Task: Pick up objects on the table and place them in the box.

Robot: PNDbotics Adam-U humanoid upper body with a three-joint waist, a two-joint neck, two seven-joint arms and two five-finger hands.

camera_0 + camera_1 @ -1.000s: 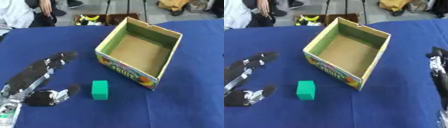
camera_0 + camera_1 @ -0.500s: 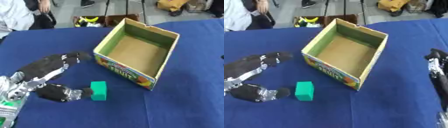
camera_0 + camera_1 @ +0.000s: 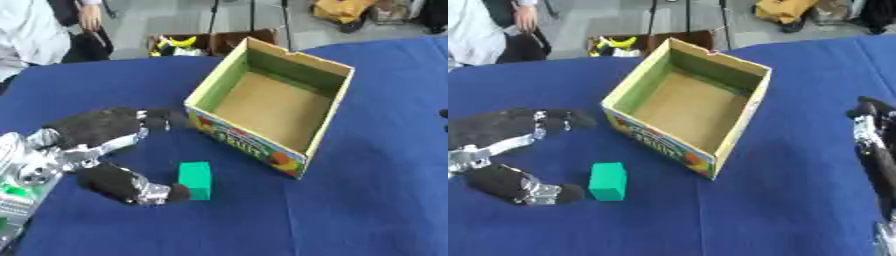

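Beside the box [image 3: 262,145] | green block [image 3: 195,179] on table | left robot hand [image 3: 101,145] spread open, thumb near it, nothing held

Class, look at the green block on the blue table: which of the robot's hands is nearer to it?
Left. The left hand sits right beside the green block, thumb at its side. The right hand is far off, beyond the box.

one green block [image 3: 195,179], one open cardboard box [image 3: 325,125], two hands: left hand [image 3: 105,152], right hand [image 3: 873,140].
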